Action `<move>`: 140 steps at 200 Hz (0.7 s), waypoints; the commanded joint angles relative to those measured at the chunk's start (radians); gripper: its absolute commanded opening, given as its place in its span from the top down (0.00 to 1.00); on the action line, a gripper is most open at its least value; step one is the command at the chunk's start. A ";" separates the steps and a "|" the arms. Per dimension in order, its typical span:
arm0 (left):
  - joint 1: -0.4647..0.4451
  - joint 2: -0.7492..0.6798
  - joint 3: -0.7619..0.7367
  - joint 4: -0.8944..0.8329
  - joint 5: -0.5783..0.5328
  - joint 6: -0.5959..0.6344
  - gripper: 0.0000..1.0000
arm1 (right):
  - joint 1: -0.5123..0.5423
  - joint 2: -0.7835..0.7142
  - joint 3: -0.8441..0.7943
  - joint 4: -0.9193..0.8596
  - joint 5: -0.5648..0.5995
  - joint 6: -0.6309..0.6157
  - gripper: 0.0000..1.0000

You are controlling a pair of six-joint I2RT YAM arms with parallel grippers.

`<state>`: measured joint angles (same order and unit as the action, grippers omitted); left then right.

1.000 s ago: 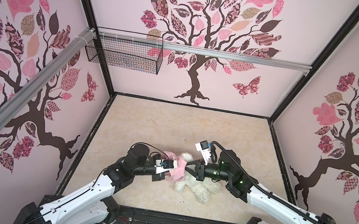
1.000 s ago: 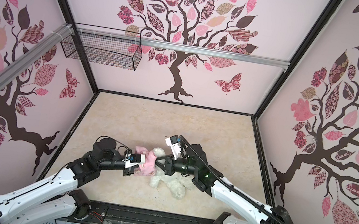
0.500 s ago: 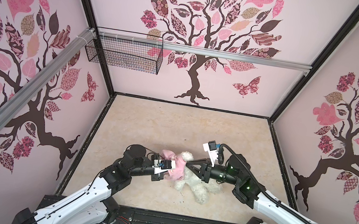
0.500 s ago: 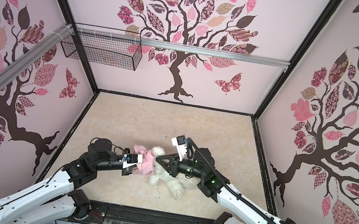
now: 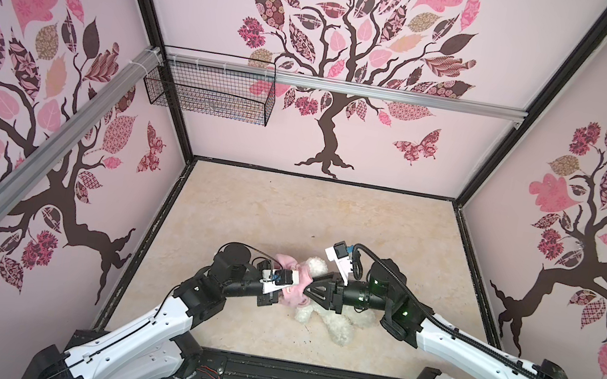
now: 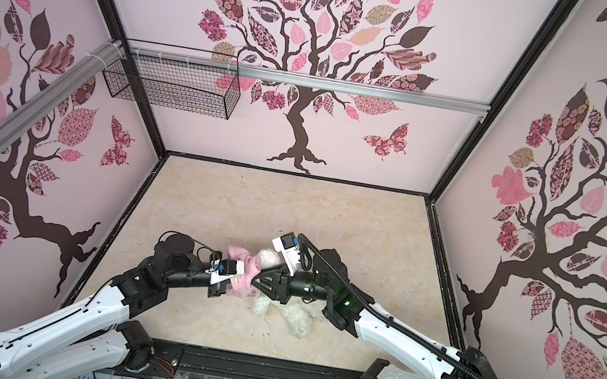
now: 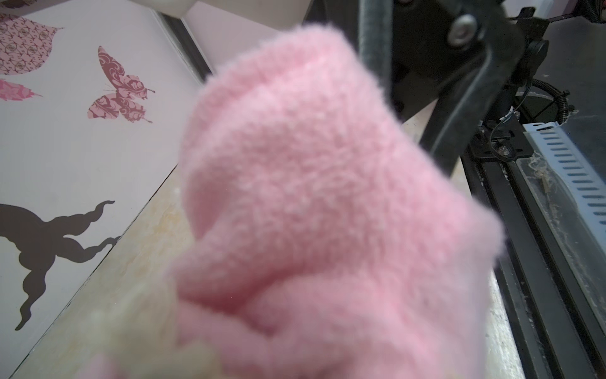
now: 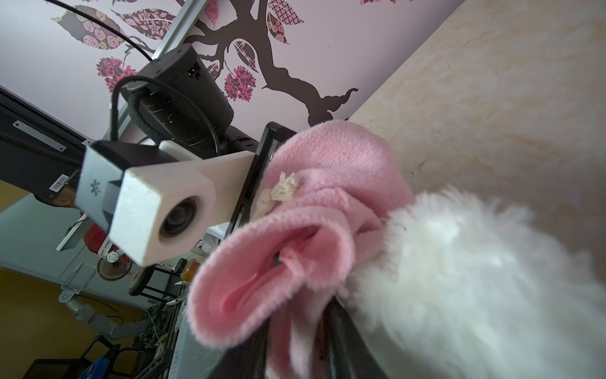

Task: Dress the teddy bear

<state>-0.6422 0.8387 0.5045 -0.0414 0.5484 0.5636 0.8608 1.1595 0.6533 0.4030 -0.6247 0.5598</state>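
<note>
The small white curly-furred plush teddy bear point(image 5: 343, 326) lies on the beige marbled tabletop point(image 5: 289, 213) near its front middle, partly under the right arm. A pink fleece shirt point(image 5: 297, 298) is bunched against its upper body. The left gripper point(image 5: 290, 289) has its jaws pressed together on that shirt, while the right gripper point(image 5: 311, 291) noses into the same fabric; whether its jaws pinch it cannot be told.

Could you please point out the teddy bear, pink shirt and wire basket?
teddy bear point(image 5: 342, 330), in a top view, a limb
pink shirt point(image 8: 328, 157), right wrist view, upper fold
wire basket point(image 5: 208, 98), in a top view, mesh wall
</note>
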 commanded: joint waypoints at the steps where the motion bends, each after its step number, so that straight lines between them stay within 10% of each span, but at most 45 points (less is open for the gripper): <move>1: -0.004 0.000 0.005 0.029 0.029 -0.004 1.00 | 0.007 0.022 0.048 0.015 0.040 0.005 0.84; 83: -0.004 -0.020 0.001 0.024 0.024 0.000 1.00 | 0.006 -0.063 0.039 -0.139 0.205 -0.076 0.72; 140: -0.004 -0.023 0.002 0.017 0.030 0.000 1.00 | -0.005 -0.072 0.052 -0.160 0.199 -0.090 0.87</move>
<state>-0.6422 0.8349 0.5045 -0.0467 0.5446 0.5640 0.8673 1.1042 0.6632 0.2718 -0.4461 0.4854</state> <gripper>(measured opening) 0.059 0.163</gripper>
